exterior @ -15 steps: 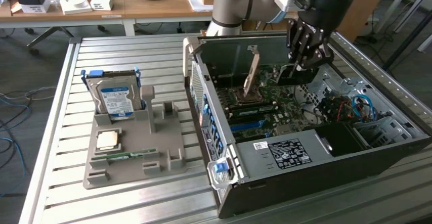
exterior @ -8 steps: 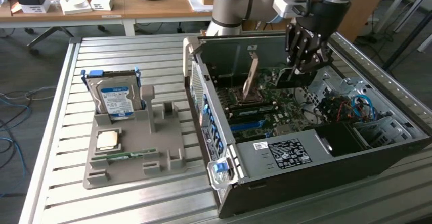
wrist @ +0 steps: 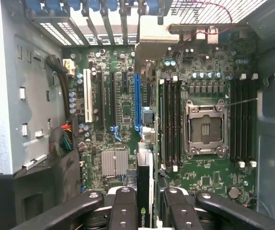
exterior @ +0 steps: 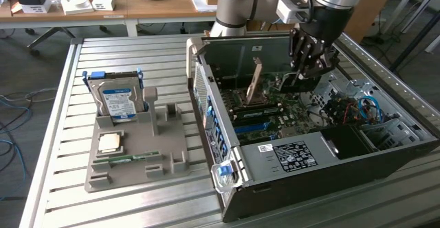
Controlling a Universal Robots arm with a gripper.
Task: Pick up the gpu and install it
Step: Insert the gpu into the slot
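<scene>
Closest in the wrist view, the black two-fingered gripper (wrist: 149,208) stands mostly closed, its jaws clamped on the two broad faces of the gpu (wrist: 145,177), a thin flat black expansion card seen edge-on with a small green logo on its rim. The card's long axis runs straight out from between the jaws, and it looks nearly parallel to the long blue plastic expansion slot (wrist: 137,100), which lies alongside the card, a touch to its left; that line-up is what seating the card depends on. The slot sits on the green motherboard (wrist: 125,112), with the silver square processor socket (wrist: 204,129) well apart from it. In the exterior view the arm reaches down into the open black metal computer case (exterior: 309,197), which lies on a slatted aluminium table (exterior: 110,53). At the exterior view's left a grey moulded parts holder (exterior: 165,153) carries a silver hard drive with a blue-white label (exterior: 118,99); light wooden desks (exterior: 165,6) stand behind
</scene>
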